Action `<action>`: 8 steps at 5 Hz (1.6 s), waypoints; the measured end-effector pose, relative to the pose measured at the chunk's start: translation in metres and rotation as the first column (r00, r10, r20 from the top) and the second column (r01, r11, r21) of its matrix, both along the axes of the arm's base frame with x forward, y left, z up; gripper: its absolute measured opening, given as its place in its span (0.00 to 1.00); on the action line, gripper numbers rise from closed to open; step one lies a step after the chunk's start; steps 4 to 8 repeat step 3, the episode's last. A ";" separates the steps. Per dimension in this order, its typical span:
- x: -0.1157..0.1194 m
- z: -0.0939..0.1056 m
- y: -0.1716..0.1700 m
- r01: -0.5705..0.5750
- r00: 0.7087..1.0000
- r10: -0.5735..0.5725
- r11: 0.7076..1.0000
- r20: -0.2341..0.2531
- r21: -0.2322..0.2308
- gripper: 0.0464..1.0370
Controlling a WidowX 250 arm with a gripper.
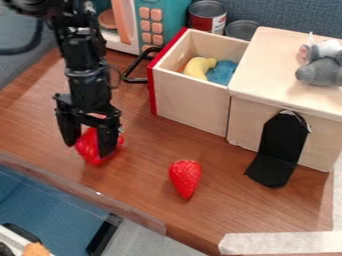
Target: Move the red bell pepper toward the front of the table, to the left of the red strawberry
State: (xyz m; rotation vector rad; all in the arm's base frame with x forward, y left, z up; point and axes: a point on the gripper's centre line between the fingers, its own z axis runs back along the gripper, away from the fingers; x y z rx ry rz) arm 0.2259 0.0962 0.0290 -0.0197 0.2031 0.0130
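At the left of the camera view, the black gripper (89,141) hangs low over the wooden surface, its two fingers apart. A shiny red object (90,150) lies on the surface between and partly behind the fingers; the right finger covers part of it. I cannot tell what this object is or whether the fingers touch it. Right of the gripper, a red strawberry (185,178) lies on the wood with its tip toward the front edge.
An open wooden drawer (194,102) with a red front holds a yellow piece (199,67) and a blue piece (222,72). Beside it stands a wooden box (267,75) with a grey plush toy (322,71) on top. Cans (207,17) and a toy microwave (150,25) are behind.
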 end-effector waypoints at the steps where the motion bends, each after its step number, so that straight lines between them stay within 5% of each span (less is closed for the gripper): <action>1: 0.002 0.011 0.001 0.039 0.998 -0.039 0.999 0.040 0.014 0.96; 2: 0.000 0.064 0.003 0.032 0.975 -0.036 0.999 0.217 0.020 0.96; 3: -0.002 0.080 0.001 0.001 0.964 0.007 0.999 0.265 -0.032 0.96; 8: -0.002 0.080 0.001 0.001 0.964 0.007 0.999 0.265 -0.032 0.96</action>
